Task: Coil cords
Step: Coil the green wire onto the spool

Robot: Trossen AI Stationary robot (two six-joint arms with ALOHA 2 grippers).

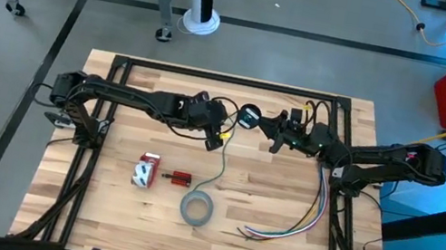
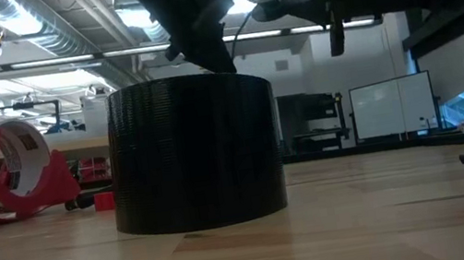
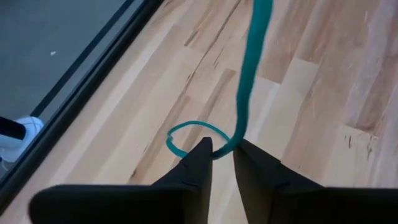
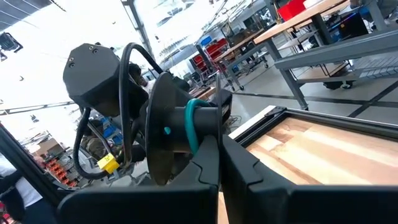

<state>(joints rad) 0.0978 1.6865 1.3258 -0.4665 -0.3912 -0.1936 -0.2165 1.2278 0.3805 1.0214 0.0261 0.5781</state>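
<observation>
A pale wood-plank counter (image 1: 265, 197) fills the middle of the high view, with grey floor around it, a metal rack on casters at upper left, a white post base near top centre and a red bin at the right edge. The low view looks level across the planks into a bright workshop with ceiling ducts and a whiteboard.

The cord (image 1: 222, 163) runs from the small round dark disc (image 1: 248, 117) at upper centre of the high view, past the left end effector (image 1: 214, 140), then down in a thin line to the grey tape roll (image 1: 196, 208) at lower centre. The right end effector (image 1: 278, 141) sits just right of the disc; in its wrist view the fingers (image 4: 208, 163) are pressed together on the disc's hub, where a teal turn of cord (image 4: 191, 126) wraps round. In the left wrist view the left fingers (image 3: 200, 163) stand slightly apart with the teal cord (image 3: 245, 93) passing between them, a small loop hanging in the air beside them; whether they actually grip it I cannot tell.

A bunch of multicoloured wires (image 1: 310, 214) trails down the right side of the counter. A red-and-white tape dispenser (image 1: 145, 169) and a small red object (image 1: 180, 178) lie at lower left.

In the low view the tape roll (image 2: 194, 151) looms as a dark cylinder blocking the centre, and both arms are cut off at the top edge, so the cord cannot be made out there.
</observation>
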